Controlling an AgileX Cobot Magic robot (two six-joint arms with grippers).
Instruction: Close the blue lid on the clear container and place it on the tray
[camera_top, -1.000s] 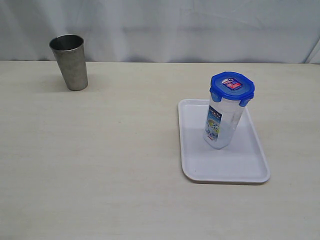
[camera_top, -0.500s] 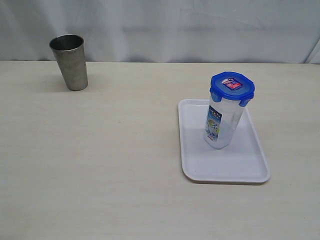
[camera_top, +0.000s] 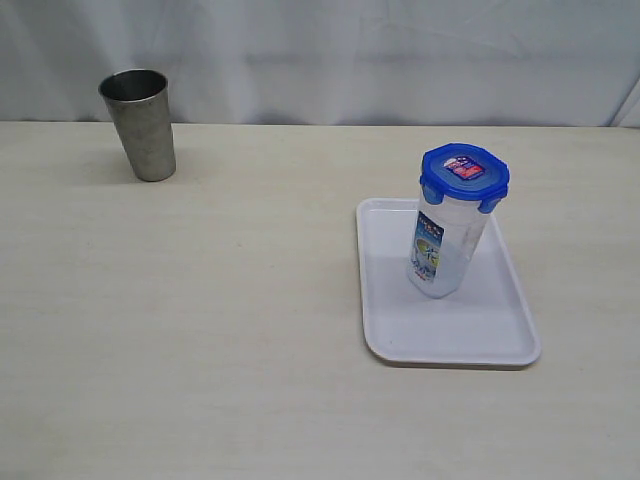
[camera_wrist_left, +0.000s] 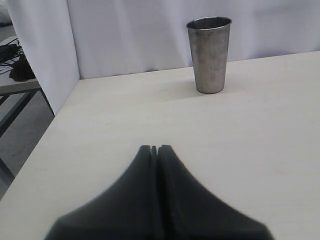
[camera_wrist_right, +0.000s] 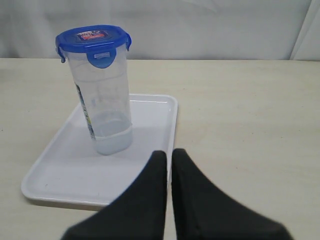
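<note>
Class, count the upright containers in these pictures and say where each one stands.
2. The steel cup stands directly on the table, at its back left. The clear container, blue lid on, stands upright on the white tray at the right. None appears hidden.

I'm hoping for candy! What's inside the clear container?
Through the container walls nothing shows; it looks empty down to the bottom. The lid covers the top, and the label hides a strip of the inside.
</note>
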